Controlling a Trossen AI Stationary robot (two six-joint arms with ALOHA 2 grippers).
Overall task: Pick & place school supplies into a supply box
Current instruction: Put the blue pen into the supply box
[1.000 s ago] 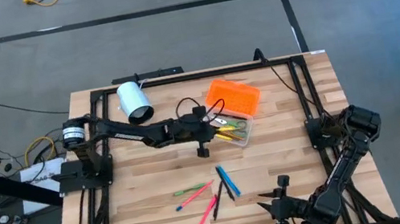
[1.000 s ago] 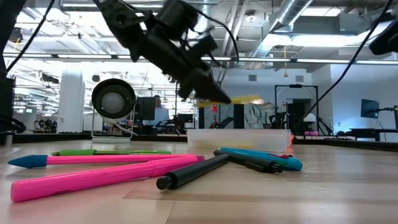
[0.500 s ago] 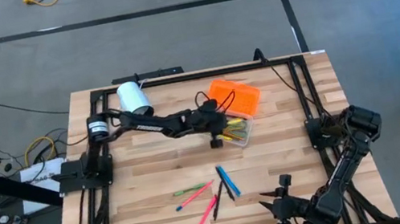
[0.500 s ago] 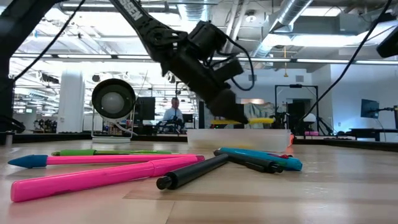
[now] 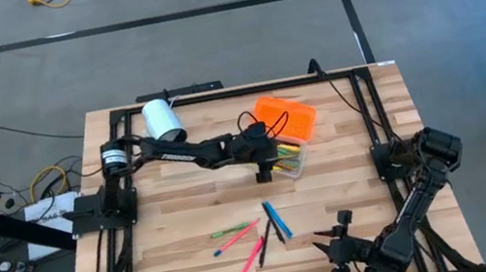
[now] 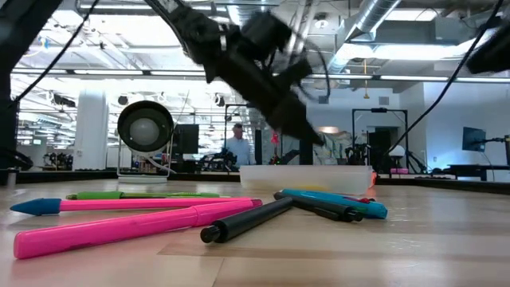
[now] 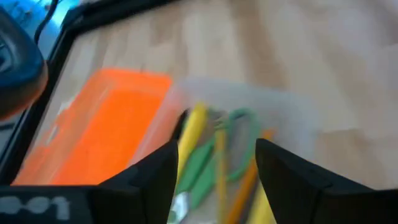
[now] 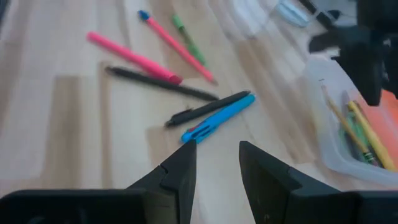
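The supply box's clear base (image 5: 289,161) stands right of the table's middle, with its orange lid (image 5: 284,117) lying open on the far side. A yellow pencil (image 7: 189,134), green-handled scissors (image 7: 239,134) and other pencils lie inside. My left gripper (image 7: 214,174) hovers open just above the base (image 6: 307,131), with nothing between its fingers. Several loose pens (image 5: 254,233) lie on the table nearer the front: pink (image 8: 130,57), black (image 8: 158,84) and blue (image 8: 217,116). My right gripper (image 8: 217,168) waits open near the front right corner (image 5: 335,244).
A white cylinder (image 5: 162,122) lies at the far left of the table, also seen in the low view (image 6: 145,126). Black frame rails (image 5: 216,91) run along the table's edges. Bare wood lies between the box and the loose pens.
My left gripper has carried a yellow pencil toward the table's right, over the clear base, dipped down to the base and let go. The pencil has left the fingers and now lies inside the base. The gripper has not yet risen.
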